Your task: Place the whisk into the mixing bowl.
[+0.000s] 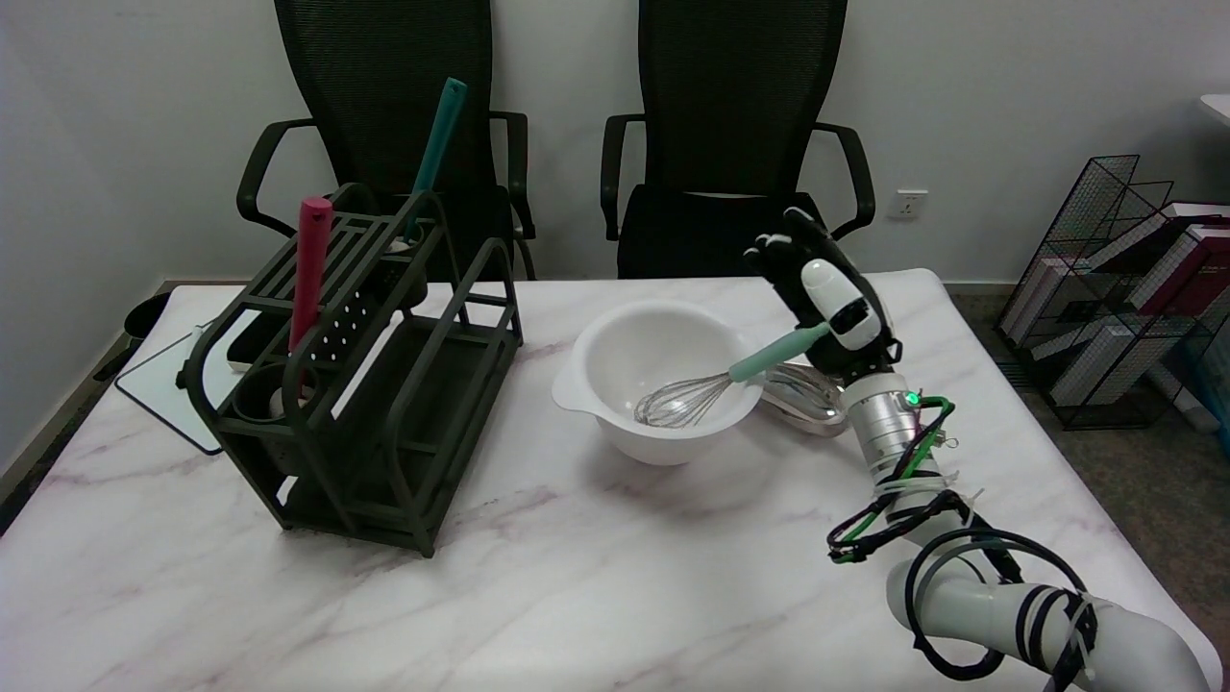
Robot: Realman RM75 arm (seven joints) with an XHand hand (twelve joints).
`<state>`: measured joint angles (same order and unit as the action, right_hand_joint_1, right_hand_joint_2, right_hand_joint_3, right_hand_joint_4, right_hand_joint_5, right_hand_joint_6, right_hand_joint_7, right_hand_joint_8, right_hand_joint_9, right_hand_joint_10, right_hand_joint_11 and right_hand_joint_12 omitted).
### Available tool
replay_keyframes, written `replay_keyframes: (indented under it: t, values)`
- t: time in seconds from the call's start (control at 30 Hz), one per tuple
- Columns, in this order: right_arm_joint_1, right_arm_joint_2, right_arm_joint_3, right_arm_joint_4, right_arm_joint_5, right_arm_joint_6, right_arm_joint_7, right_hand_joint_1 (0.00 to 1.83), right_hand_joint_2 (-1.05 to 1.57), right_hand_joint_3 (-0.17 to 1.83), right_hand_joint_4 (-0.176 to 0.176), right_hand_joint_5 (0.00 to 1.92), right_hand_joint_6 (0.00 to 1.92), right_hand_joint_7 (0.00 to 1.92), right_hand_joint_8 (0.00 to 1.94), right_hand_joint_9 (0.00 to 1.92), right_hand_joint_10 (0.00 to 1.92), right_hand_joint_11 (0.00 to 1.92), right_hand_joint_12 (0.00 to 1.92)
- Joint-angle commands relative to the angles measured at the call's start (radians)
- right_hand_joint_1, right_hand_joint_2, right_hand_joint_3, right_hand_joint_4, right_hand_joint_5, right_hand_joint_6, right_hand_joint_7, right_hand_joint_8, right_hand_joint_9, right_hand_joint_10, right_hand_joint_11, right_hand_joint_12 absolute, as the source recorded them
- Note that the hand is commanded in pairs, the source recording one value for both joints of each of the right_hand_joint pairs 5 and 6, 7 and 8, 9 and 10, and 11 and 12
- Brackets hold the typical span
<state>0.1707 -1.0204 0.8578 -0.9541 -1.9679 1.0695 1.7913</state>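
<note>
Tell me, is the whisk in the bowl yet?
Partly: the whisk's wire head sits inside the mixing bowl, its handle leaning over the rim toward the right hand.

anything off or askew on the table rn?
Nothing spilled or damaged. The whisk lies tilted in the mixing bowl, wires inside, mint handle leaning over the right rim toward the right hand; whether the fingers grip it is unclear. The dark rack and its two utensils stand upright.

High near-side view across table (pixel 538 596)
</note>
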Motion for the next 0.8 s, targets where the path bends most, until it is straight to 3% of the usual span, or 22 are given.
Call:
replay_keyframes:
  t: [0.03, 0.33, 0.5, 0.8]
  values:
    - [-0.038, -0.003, 0.152, 0.096, 0.0, 0.17, 0.0, 1.09, -0.03, 1.25, 0.0, 0.54, 0.54, 0.61, 0.61, 0.53, 0.53, 0.58, 0.58]
    - [-0.13, -0.01, 0.269, 0.141, 0.072, 0.268, -0.013, 1.04, -0.04, 1.27, 0.0, 0.33, 0.33, 0.41, 0.41, 0.33, 0.33, 0.44, 0.44]
    - [-0.172, -0.021, 0.269, 0.153, 0.145, 0.361, -0.013, 1.05, 0.27, 0.98, 0.0, 0.56, 0.56, 0.46, 0.46, 0.43, 0.43, 0.53, 0.53]
    - [-0.237, -0.029, 0.214, 0.188, 0.166, 0.539, -0.008, 1.04, 0.45, 1.0, 0.0, 0.73, 0.73, 0.67, 0.67, 0.57, 0.57, 0.68, 0.68]
